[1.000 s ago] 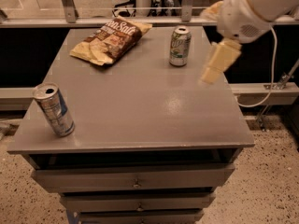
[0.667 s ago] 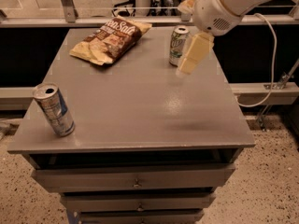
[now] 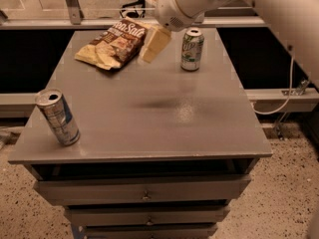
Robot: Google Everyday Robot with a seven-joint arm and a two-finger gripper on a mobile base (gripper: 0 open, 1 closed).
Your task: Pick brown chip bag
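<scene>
The brown chip bag (image 3: 113, 43) lies flat at the far left of the grey table (image 3: 149, 108). It is dark brown and tan-yellow with white script lettering. My gripper (image 3: 153, 45) hangs from the white arm (image 3: 199, 1) above the table's far middle. It is just right of the bag's right edge and well above it. A green can (image 3: 192, 49) stands upright to the right of the gripper.
A silver and blue can (image 3: 58, 116) stands upright near the table's front left corner. Drawers (image 3: 144, 193) run below the tabletop. A rail (image 3: 75, 21) runs behind the table. A cable (image 3: 281, 98) hangs at the right.
My arm and gripper have swung left across the back of the table, from right of the green can, past it, to the chip bag's right edge.
</scene>
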